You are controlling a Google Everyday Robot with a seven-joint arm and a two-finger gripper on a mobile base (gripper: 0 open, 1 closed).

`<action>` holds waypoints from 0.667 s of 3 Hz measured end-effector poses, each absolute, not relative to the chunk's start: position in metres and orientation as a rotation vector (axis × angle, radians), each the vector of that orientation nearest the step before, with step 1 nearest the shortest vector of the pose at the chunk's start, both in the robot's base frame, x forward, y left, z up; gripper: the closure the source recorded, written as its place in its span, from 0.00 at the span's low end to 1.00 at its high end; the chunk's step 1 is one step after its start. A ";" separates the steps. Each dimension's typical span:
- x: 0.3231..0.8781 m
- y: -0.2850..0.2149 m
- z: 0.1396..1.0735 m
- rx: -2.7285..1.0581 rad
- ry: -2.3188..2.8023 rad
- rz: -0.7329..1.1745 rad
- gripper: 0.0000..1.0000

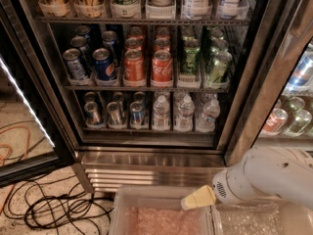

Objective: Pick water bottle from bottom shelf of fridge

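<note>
The fridge point(146, 166) stood with its door point(29, 131) swung open to its left, a strip of white light running down the door's inner edge. On the bottom shelf point(146, 129), the lowest rack inside the fridge, slim silver cans point(115, 113) filled the left half and clear bottles with white caps filled the right half. The water bottle point(184, 112) stood upright at the front of the middle row of bottles, with another bottle just beside it on each side, and nothing gripped it.

One rack higher in the fridge sat a Pepsi can point(104, 63), an orange can point(133, 65), a Coke can point(162, 65) and green cans point(190, 58), all upright.

The end effector point(198, 199), a pale yellow tip on the white arm point(266, 177), hung below and in front of the fridge's ribbed steel grille, toward the fridge's right side and well apart from the bottom shelf. I could not tell how far open it was; it had hold of nothing visible. It was above the rim of a translucent bin point(146, 199) in front of the fridge. Black cables point(58, 210) lay coiled on the floor in front of the open door.
</note>
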State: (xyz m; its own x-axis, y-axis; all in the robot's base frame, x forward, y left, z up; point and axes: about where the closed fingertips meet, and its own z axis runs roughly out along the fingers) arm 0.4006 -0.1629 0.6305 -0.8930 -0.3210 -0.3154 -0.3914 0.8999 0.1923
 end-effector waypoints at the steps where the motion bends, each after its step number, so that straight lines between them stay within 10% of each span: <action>1: 0.433 -0.170 0.622 -0.372 2.699 0.324 0.00; 2: 0.461 -0.177 0.623 -0.271 2.606 0.298 0.00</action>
State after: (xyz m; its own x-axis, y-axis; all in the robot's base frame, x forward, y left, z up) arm 0.4613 -0.1770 0.6231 -0.8557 -0.1360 -0.4992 -0.2452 0.9562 0.1598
